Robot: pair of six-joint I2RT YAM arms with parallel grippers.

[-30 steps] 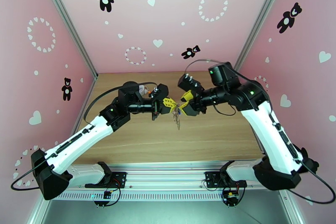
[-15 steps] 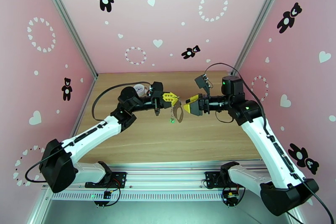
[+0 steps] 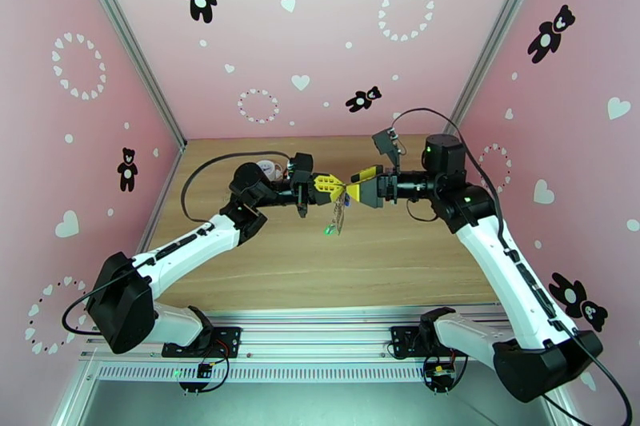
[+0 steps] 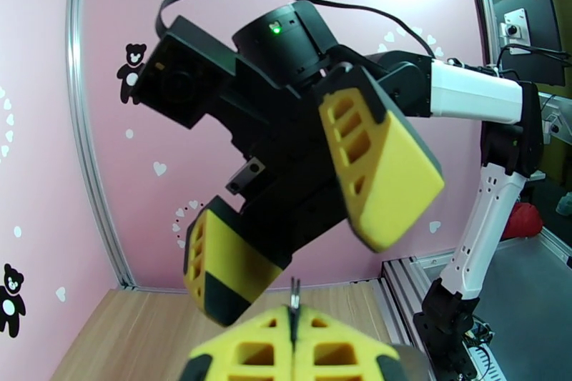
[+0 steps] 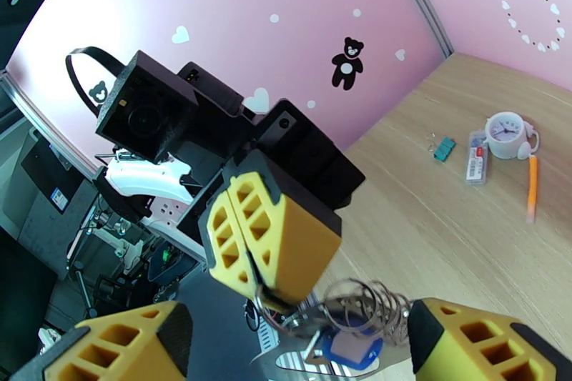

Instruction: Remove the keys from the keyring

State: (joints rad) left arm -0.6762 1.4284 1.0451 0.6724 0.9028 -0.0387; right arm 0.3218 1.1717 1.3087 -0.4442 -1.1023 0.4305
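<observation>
Keyring [image 5: 361, 309] pinched aloft by closed left fingers [image 5: 275, 239], presumably steadied for the spread, empty right fingers [image 5: 475, 343] (flanking the dangling blue-tagged key [image 5: 348, 350]) to pull a key free.

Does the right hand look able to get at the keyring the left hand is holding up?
Probably yes. The left hand is shut on the keyring in mid-air. The open right hand faces it, with a finger to either side of it and of the blue tag, and nothing between them.
</observation>
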